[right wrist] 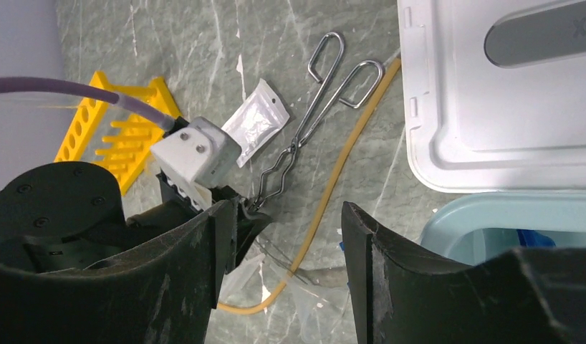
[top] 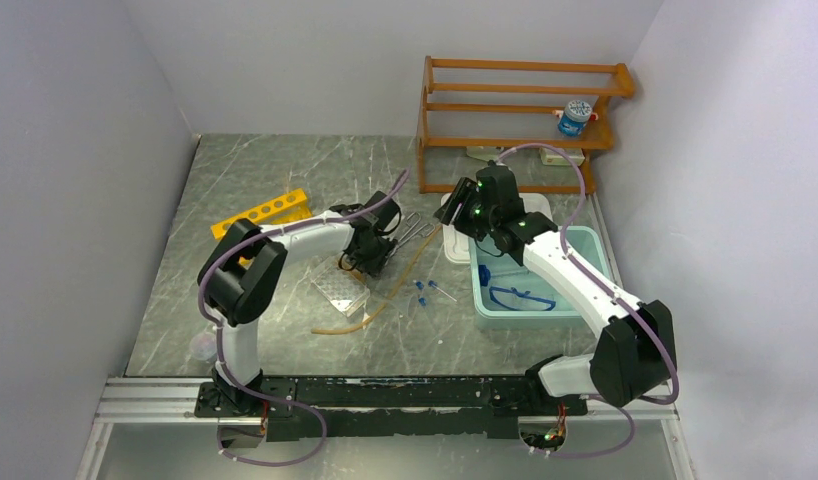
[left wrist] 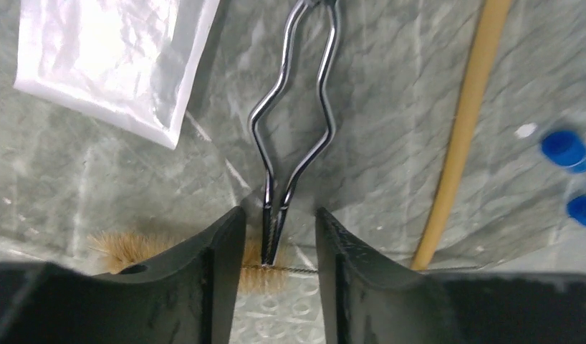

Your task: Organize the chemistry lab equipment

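Note:
My left gripper (left wrist: 279, 236) (top: 373, 252) is open, low over the table, with the closed tips of the metal tongs (left wrist: 270, 208) (top: 413, 228) between its jaws, untouched. A tan-bristled wire brush (left wrist: 132, 247) lies across the clear tray (left wrist: 276, 315) (top: 343, 290) under it. The white packet (left wrist: 111, 57) lies to the left, the tan rubber tube (left wrist: 466, 115) (top: 390, 300) to the right, near the blue-capped tubes (left wrist: 564, 149) (top: 423, 288). My right gripper (right wrist: 289, 211) (top: 460, 210) is open and empty, hovering above the tube (right wrist: 340, 165). The goggles (top: 520, 297) lie in the tub. The yellow rack (top: 260, 213) lies far left.
The pale teal tub (top: 485, 290) stands right of centre, its white lid (right wrist: 455, 107) lying behind it. The orange shelf (top: 515, 100) stands at the back right, holding a small blue-labelled bottle (top: 575, 117). A small clear item (top: 202, 345) lies by the left arm's base.

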Controlling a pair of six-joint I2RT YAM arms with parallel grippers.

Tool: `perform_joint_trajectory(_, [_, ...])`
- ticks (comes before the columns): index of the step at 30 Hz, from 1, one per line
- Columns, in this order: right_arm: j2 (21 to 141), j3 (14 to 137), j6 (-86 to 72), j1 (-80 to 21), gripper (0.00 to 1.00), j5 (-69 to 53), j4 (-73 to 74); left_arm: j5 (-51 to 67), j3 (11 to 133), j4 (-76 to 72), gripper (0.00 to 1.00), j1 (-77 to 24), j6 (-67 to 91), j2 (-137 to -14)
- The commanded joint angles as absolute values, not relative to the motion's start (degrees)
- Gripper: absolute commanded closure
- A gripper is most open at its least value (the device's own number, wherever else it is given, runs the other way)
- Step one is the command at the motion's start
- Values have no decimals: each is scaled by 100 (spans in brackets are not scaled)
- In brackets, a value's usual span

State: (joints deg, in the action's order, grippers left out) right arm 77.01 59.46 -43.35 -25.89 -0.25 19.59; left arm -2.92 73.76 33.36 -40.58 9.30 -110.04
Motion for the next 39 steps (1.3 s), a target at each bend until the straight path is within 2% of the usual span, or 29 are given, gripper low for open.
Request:
perform_joint_trajectory(1, [7718, 6047, -4357, -2636, 40, 187, 1942, -312, 7252, 3572, 59, -4034, 957, -10899])
perform_joint_trajectory(4, [7741, 6063, -4381, -2650, 40, 227, 1965, -232, 7365, 3664, 71, -4034, 937, -11035])
perform_joint_trajectory(9, [7696, 6060, -4410, -2679, 40, 346, 1977, -165, 7403, 3761, 82, -4034, 831, -11233])
perform_joint_trajectory(11, [7683, 6032, -4426, -2676, 40, 364, 1954, -196, 7408, 3795, 93, -4034, 774, -11294])
perform_joint_trajectory(12, [7688, 6023, -4429, -2680, 40, 362, 1939, -217, 7422, 3799, 95, -4034, 766, -11297])
perform_joint_trajectory(26, [8034, 5899, -4710, -3097, 40, -332, 1384, 1329, 7614, 3705, 95, -3962, 1493, -10343])
perform_joint_trajectory(34, [8378, 5948, -5592, -3511, 41, 300, 1786, 1629, 7218, 3490, 95, -3592, 1898, -9804])
perform_joint_trajectory(39, [8987, 6295, -6139, -3808, 41, 721, 1976, 1843, 7003, 3279, 95, -3551, 2020, -9721])
